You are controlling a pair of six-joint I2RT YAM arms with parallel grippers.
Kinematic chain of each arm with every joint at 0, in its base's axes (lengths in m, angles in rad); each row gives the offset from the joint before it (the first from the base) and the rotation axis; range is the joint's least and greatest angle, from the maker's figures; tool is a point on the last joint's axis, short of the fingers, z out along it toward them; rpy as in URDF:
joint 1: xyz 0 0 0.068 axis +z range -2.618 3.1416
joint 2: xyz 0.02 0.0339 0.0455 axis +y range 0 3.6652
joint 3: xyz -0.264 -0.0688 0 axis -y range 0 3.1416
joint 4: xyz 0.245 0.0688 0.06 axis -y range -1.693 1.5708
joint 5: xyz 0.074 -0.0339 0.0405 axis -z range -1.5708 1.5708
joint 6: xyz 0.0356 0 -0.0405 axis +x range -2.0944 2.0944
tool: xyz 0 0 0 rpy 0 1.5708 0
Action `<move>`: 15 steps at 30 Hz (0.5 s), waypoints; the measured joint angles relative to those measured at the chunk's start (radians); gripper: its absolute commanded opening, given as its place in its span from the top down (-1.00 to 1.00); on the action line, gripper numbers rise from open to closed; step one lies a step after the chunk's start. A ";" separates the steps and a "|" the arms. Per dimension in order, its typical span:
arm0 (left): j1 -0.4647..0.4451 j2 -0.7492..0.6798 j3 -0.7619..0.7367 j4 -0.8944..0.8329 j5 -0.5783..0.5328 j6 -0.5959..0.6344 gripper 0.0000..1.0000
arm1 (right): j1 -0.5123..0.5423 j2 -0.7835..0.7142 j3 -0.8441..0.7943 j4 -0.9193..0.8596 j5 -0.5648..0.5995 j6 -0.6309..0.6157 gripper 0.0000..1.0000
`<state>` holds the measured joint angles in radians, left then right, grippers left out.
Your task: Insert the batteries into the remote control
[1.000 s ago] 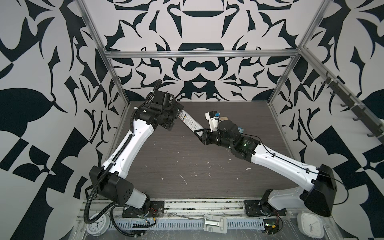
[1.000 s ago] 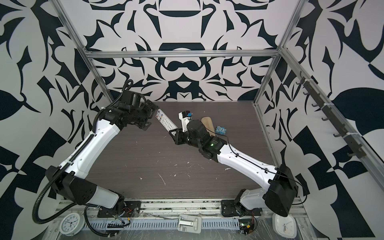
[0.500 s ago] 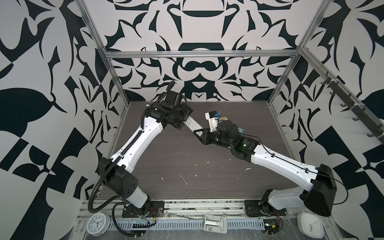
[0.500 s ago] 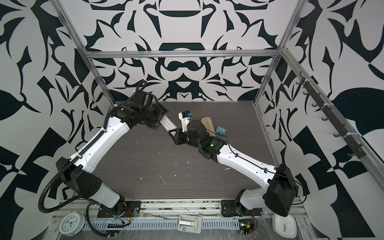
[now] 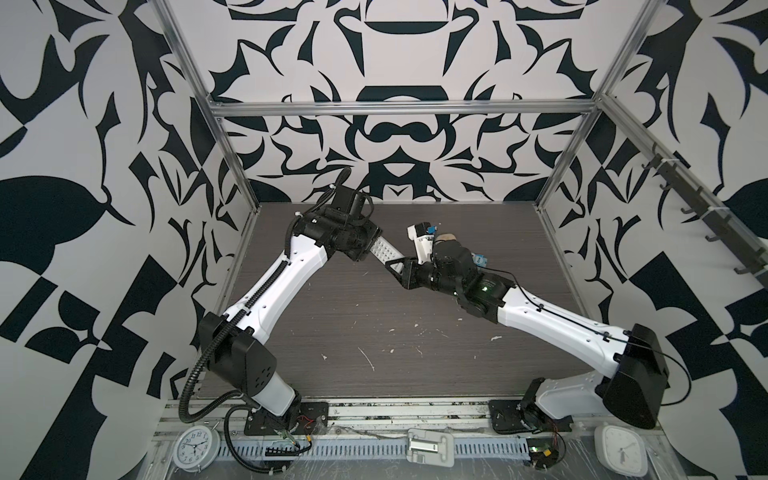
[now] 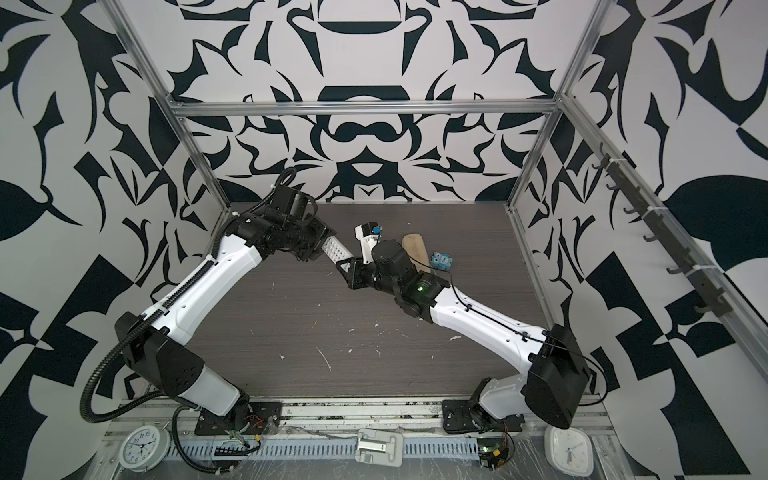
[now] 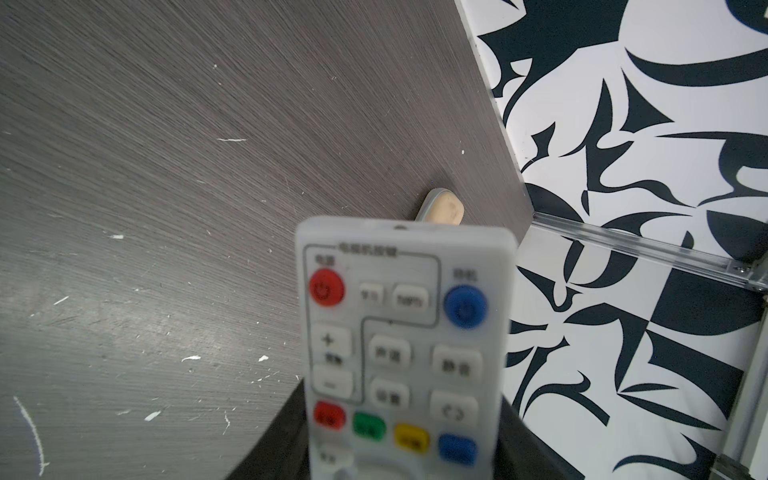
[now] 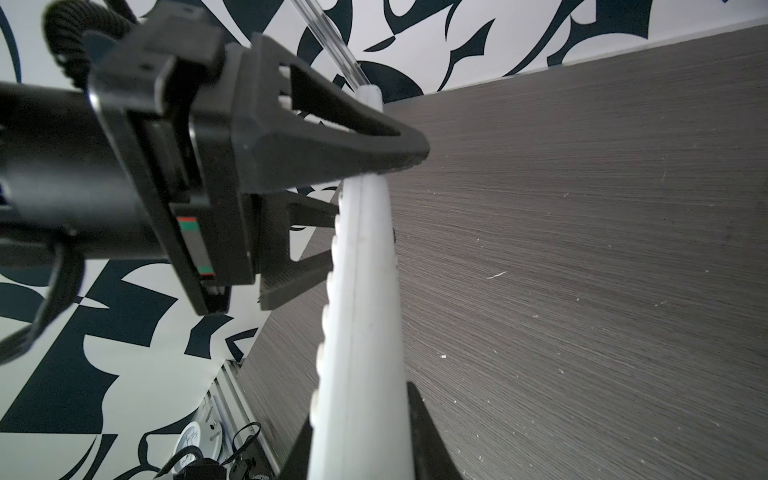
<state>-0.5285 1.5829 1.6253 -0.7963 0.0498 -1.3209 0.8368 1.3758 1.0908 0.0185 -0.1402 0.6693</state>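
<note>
The remote control [image 5: 384, 251] [image 6: 336, 250] is a long white bar held in the air over the back of the table, buttons up. My right gripper [image 5: 399, 268] [image 6: 347, 268] [image 8: 359, 407] is shut on its near end, a finger on each flat face. Around the other end sits my left gripper [image 5: 365, 249] [image 6: 322, 249] [image 7: 403, 399], whose dark fingers [image 7: 291, 419] press on both long edges of the remote control [image 7: 403, 353] below the coloured buttons. In the right wrist view the remote control [image 8: 365, 311] shows edge-on. The batteries are out of view.
A beige oblong case [image 6: 415, 248] [image 7: 444, 210] and a small blue object [image 6: 441, 261] lie on the table behind the right arm. White scraps [image 5: 368, 359] dot the dark table. Two clocks [image 5: 190, 449] [image 5: 621, 455] and a grey-white piece [image 5: 424, 446] sit at the front rail.
My left arm has swung in from the left to the far end of the remote control, and its jaws have closed round it. The right arm has stayed still.
</note>
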 measured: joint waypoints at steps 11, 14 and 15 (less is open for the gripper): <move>0.040 0.010 -0.003 -0.076 -0.065 0.141 0.62 | 0.003 -0.030 0.018 -0.140 -0.009 -0.030 -0.72; 0.051 0.056 0.004 -0.122 -0.097 0.217 0.66 | 0.003 -0.094 -0.002 -0.201 0.011 -0.039 -0.75; 0.051 0.082 0.011 -0.139 -0.101 0.239 0.66 | 0.002 -0.116 -0.006 -0.219 0.014 -0.045 -0.78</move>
<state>-0.4770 1.6646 1.6360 -0.9356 -0.0513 -1.0821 0.8391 1.2602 1.0847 -0.2005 -0.1261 0.6247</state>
